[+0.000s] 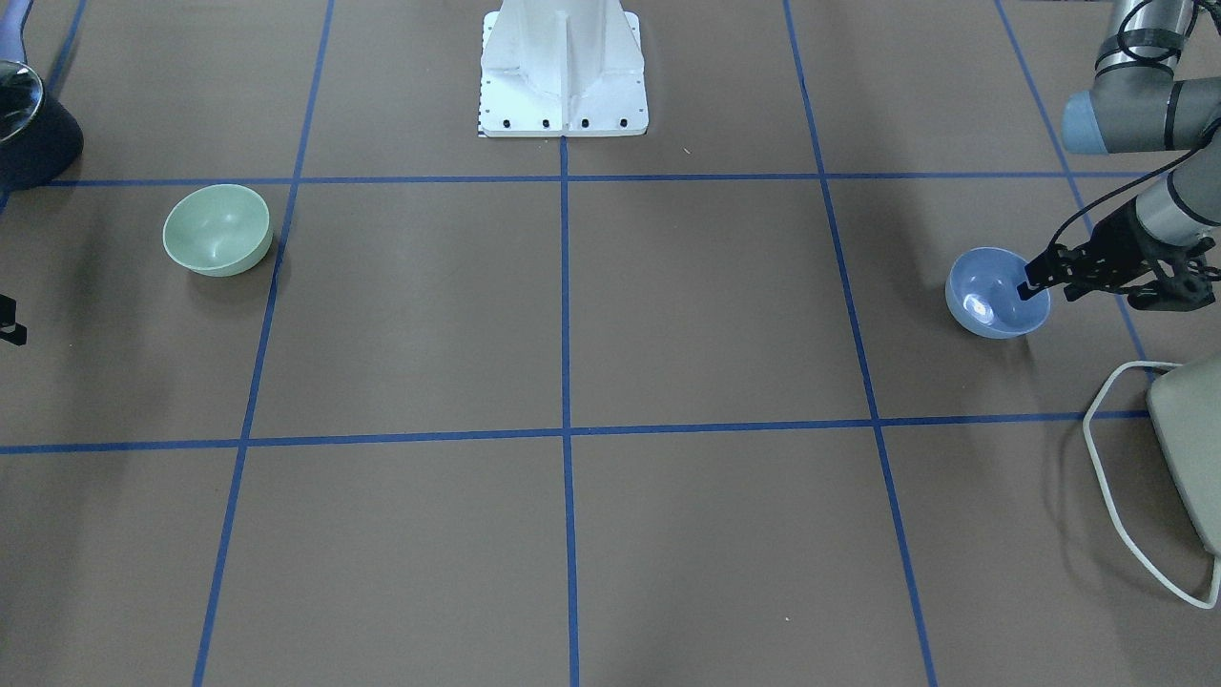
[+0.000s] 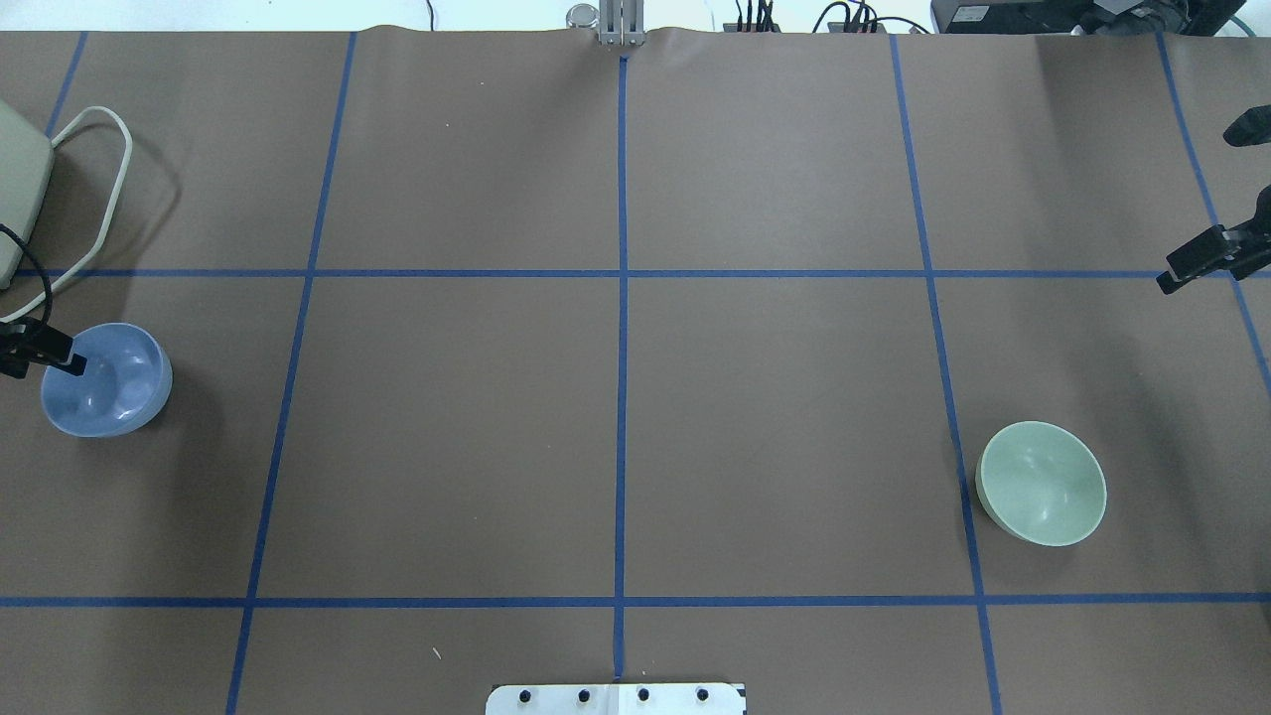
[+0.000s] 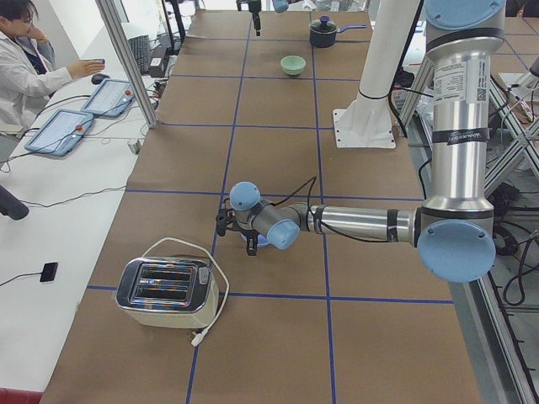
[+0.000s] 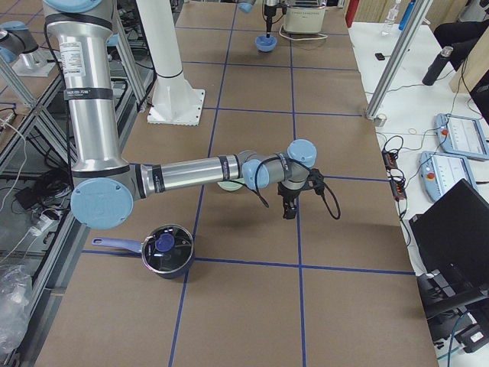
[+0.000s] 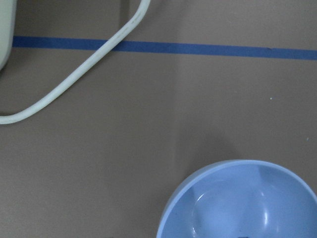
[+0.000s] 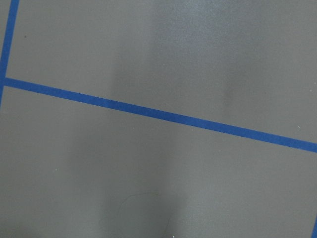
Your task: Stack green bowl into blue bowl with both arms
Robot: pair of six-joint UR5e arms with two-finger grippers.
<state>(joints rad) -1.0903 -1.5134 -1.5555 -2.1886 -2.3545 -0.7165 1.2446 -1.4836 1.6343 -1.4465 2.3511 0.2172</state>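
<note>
The blue bowl [image 1: 992,301] stands upright at the table's left end; it also shows in the overhead view [image 2: 109,382] and in the left wrist view [image 5: 242,203]. My left gripper [image 1: 1035,279] points down at the bowl's outer rim, one finger inside, and is still closing on that rim [image 2: 62,359]. The green bowl [image 1: 217,229] sits alone at the right end [image 2: 1043,483]. My right gripper [image 2: 1182,270] hangs over bare table, well apart from the green bowl. Its fingers are wide apart and it holds nothing.
A toaster [image 3: 164,292] with a white cord [image 2: 109,189] stands just beyond the blue bowl. A dark lidded pot [image 4: 166,251] sits near the green bowl at the robot's side. The white pedestal [image 1: 563,76] is at the middle. An operator [image 3: 25,59] sits at a side desk.
</note>
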